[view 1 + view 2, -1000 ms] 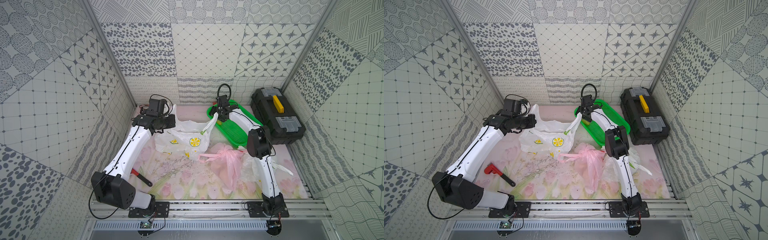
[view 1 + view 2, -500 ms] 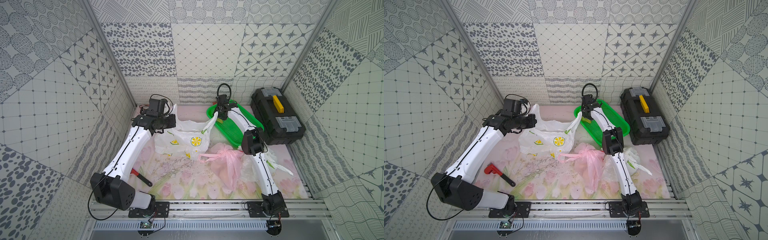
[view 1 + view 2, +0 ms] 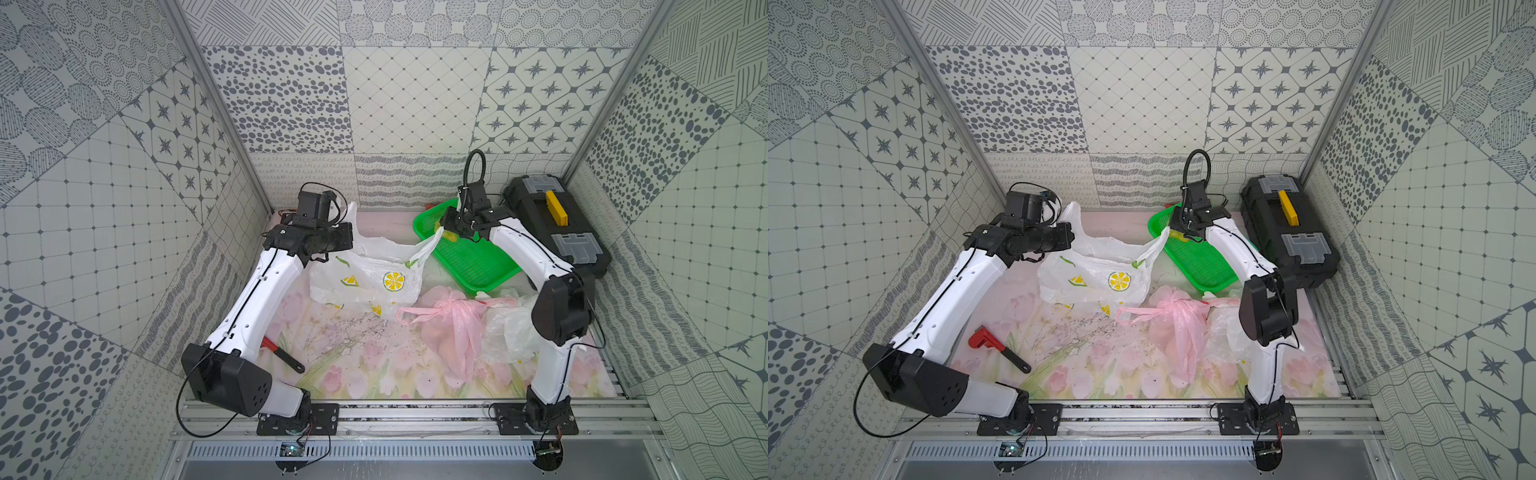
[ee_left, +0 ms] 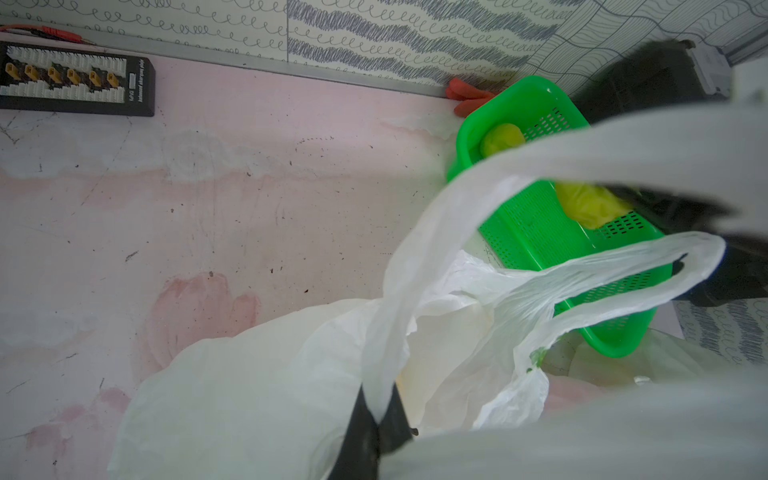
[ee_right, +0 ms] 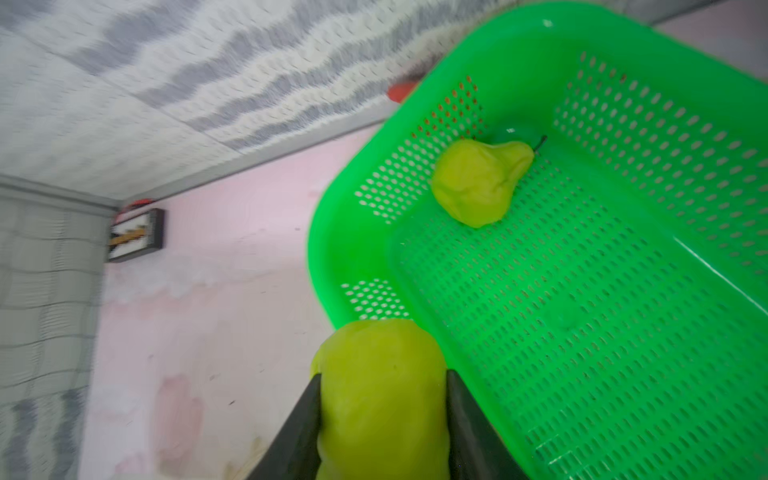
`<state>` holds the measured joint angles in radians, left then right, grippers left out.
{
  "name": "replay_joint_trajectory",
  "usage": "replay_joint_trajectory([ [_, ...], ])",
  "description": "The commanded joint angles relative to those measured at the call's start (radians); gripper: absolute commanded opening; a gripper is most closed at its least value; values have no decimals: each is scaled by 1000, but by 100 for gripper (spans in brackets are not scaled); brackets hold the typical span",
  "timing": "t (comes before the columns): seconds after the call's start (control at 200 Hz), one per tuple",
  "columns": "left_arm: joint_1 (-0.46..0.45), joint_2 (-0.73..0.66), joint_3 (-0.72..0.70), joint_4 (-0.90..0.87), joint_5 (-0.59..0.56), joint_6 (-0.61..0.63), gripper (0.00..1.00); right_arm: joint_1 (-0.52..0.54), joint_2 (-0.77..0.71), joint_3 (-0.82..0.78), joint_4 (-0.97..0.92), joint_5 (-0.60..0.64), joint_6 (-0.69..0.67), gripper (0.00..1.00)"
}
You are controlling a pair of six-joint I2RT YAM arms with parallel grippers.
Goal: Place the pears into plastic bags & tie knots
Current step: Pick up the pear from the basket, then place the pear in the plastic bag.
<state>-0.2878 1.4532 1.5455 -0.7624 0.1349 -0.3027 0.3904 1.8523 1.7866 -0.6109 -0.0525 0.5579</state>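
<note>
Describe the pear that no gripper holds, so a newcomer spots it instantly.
Find the green mesh basket beside the black toolbox. In its corner nearest the back wall lies a yellow-green pear with a dark stem. Unlike the other pear, clamped in the right gripper, it lies free.

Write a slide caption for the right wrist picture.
The right claw grips a green pear by a green basket holding another pear.

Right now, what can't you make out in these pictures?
- Lemon-print bag: contents hidden by its plastic in both top views.
- Pink bag: only vague shapes through plastic.
- Held pear: lower part cut off, right wrist view.
- Left claw: tips blurred, pinching bag handle, left wrist view.
</note>
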Motion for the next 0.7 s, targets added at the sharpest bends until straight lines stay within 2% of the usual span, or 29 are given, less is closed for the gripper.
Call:
replay_joint_trajectory([
  [0.0, -21, 24, 44, -30, 5, 20, 0, 70, -146, -73, 114, -176, -28, 31],
  [0.085, -33, 33, 58, -27, 13, 17, 0, 145, -202, -121, 188, -275, 32, 32],
  [0.175, -45, 42, 71, -29, 11, 17, 0, 225, -201, -138, 262, -328, 90, 32],
  [0.28, -53, 37, 74, -31, 12, 14, 0, 279, -125, -161, 433, -420, 232, 33],
  [0.38, -57, 21, 72, -33, 12, 13, 0, 286, -27, -174, 574, -429, 335, 31],
  [0.505, -59, -2, 57, -28, 15, 14, 0, 289, 88, -145, 535, -412, 300, 31],
  [0.595, -58, 0, 48, -25, 15, 20, 0, 291, 114, -193, 470, -369, 261, 31],
  [0.69, -58, 5, 29, -8, 4, 28, 0, 292, 102, -219, 398, -333, 203, 42],
])
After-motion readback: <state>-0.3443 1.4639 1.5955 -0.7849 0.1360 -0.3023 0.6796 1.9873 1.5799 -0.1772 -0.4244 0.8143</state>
